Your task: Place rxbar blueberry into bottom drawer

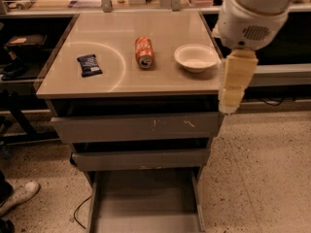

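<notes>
Desk (160,84): a tan top carrying three items, with three grey drawers beneath it.

Bar (89,65): lies flat on the left part of the desk top, centre-left of the frame. It has a dark wrapper with pale print. Nothing touches it, and it is well apart from the pincer.

Can (144,52): orange, lying on its side near the middle of the top, with one end facing the front edge. It sits between the bar and the bowl and touches neither.

Bowl (196,57): white, shallow and upright on the right part of the top, near the right edge.

Arm (252,13): a white housing fills the upper right of the frame, above the desk's right rear corner.

Pincer (229,101): cream-coloured, hanging downward from the arm at the right edge of the desk, in front of the corner and beside the bowl. It holds nothing visible. I cannot tell whether it is apart or together.

Top drawer (138,127): its front is scuffed, with a dark gap above it.

Middle drawer (141,159): a plain grey front, also with a dark gap above it.

Bottom drawer (146,203): pulled out towards the lower edge of the frame, with a bare grey floor and low side walls showing.

Floor: speckled. A shoe (19,195) stands at the lower left and a cable (77,212) lies beside the bottom drawer.
</notes>
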`<state>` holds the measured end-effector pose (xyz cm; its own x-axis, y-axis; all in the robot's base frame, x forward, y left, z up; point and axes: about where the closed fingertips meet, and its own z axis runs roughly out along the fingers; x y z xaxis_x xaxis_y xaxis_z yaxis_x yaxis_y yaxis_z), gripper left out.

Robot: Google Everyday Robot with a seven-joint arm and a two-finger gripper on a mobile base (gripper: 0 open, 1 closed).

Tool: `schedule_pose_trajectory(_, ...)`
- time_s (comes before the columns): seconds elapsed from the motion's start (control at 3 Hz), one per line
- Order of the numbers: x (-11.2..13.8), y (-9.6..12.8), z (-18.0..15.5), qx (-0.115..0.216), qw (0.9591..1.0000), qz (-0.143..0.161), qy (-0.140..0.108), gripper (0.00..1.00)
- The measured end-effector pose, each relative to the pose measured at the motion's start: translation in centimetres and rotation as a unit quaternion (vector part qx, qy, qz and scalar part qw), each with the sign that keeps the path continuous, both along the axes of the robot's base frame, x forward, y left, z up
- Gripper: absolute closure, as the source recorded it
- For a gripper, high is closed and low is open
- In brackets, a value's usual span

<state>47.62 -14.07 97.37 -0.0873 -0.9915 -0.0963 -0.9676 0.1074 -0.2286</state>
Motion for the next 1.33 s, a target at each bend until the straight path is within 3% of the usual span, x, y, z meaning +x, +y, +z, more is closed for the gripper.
schedule_pose_trajectory(0.33,0.6,1.2,0.2,0.000,0.9999,0.012,-0.007,0.00)
schedule_pose_trajectory(1.0,0.5,1.5,0.0,0.008,0.9997,0.020,-0.009,0.00)
schedule_pose_trajectory(1.33,2.1,2.5,0.7,0.015,0.9997,0.016,-0.011,0.00)
